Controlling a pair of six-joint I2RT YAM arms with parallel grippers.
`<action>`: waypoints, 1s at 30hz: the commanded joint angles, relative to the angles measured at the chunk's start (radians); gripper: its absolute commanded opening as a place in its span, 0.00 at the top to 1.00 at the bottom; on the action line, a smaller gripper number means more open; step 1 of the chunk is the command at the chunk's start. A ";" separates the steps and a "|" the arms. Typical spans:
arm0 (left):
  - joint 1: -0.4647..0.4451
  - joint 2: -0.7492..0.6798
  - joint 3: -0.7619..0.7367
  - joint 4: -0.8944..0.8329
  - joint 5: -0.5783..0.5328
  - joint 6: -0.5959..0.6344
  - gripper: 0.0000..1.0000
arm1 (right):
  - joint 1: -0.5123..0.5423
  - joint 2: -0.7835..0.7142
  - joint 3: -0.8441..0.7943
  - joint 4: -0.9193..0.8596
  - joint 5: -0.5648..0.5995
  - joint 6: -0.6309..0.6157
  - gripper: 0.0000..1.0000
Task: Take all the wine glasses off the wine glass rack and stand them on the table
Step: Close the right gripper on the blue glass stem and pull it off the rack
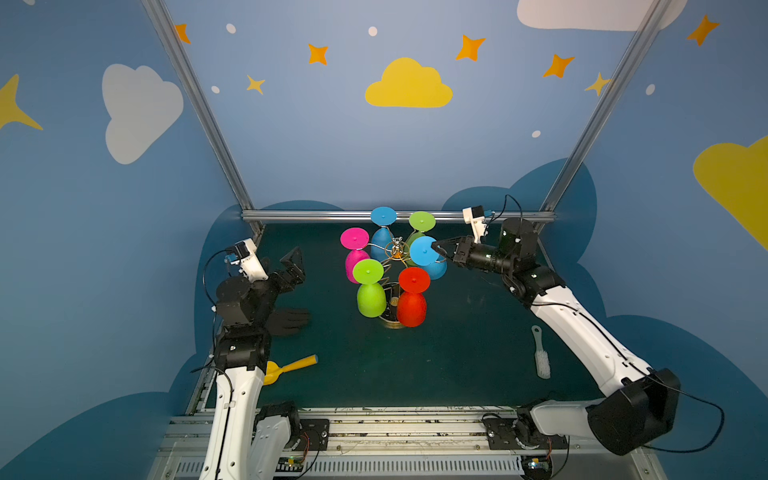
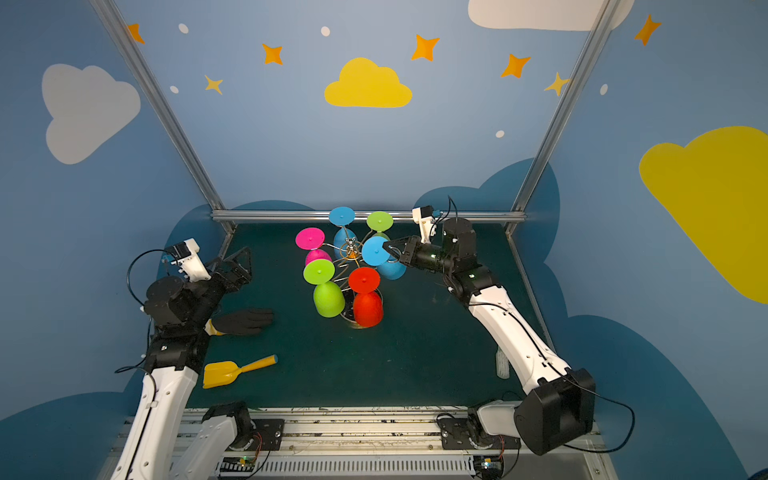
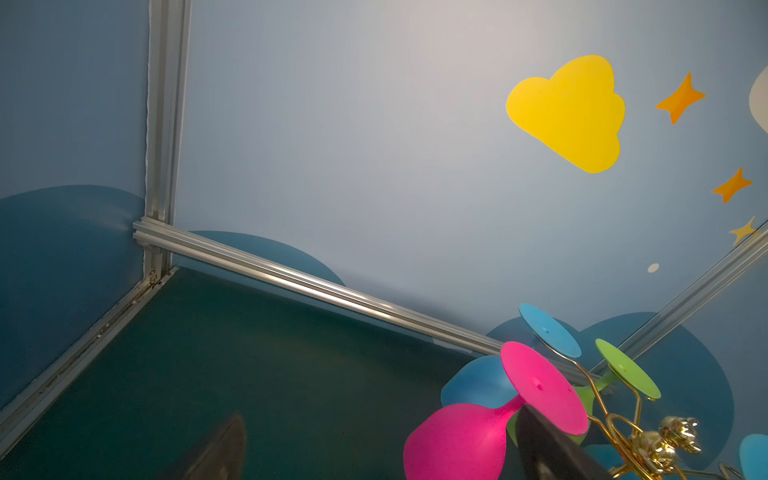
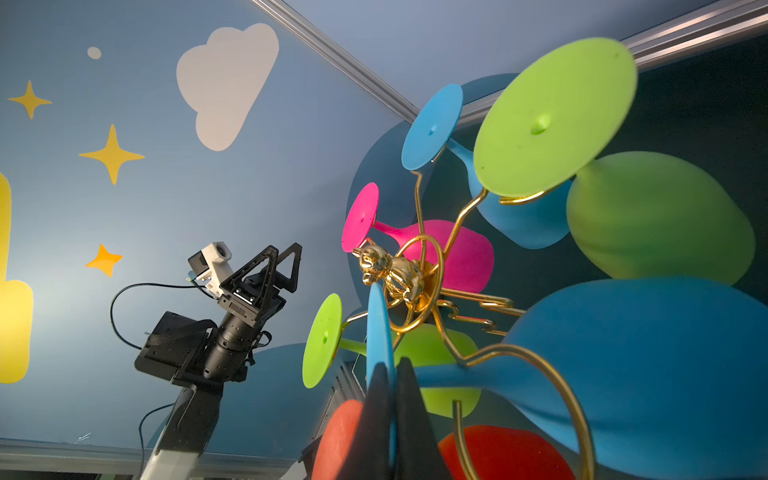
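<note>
Reckoning the far wall as twelve o'clock, the gold rack [image 1: 397, 251] stood a little behind the middle of the green tabletop [image 1: 457, 365]. Six bright glasses hung upside down among its wire loops, feet uppermost. Round its knob they ran so: the pink glass [image 1: 354, 239] at ten, the far blue glass [image 1: 383, 216] at twelve, the far green glass [image 1: 422, 221] at one, the near blue glass [image 1: 422, 251] at three, the red glass [image 1: 414, 279] at five and the near green glass [image 1: 368, 271] at seven.

The right arm [image 1: 582, 328] came in from four o'clock and reached level across to the three o'clock side of the rack. The right jaws were clamped narrow on the rim of the near blue glass's round foot. In the right wrist view that foot [image 4: 380, 332] showed edge-on, pinched between the two dark tips. The glass's stem lay outside its gold loop, so the glass was off its loop, with its bowl [image 4: 644, 365] hanging beyond.

The left arm [image 1: 239, 399] stood off at nine o'clock, well apart from the rack. The left jaws were spread wide, holding nothing and angled up toward the back wall.

A black glove [image 1: 289, 321] lay at eight o'clock beside the left arm. A yellow scoop [image 1: 297, 365] lay nearer the front at seven. A white brush [image 1: 542, 363] lay at four o'clock, just beside the right arm.
</note>
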 commanded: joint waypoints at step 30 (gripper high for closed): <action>0.017 -0.045 -0.013 0.019 -0.046 -0.040 0.00 | -0.143 -0.369 -0.245 -0.117 0.137 -0.044 1.00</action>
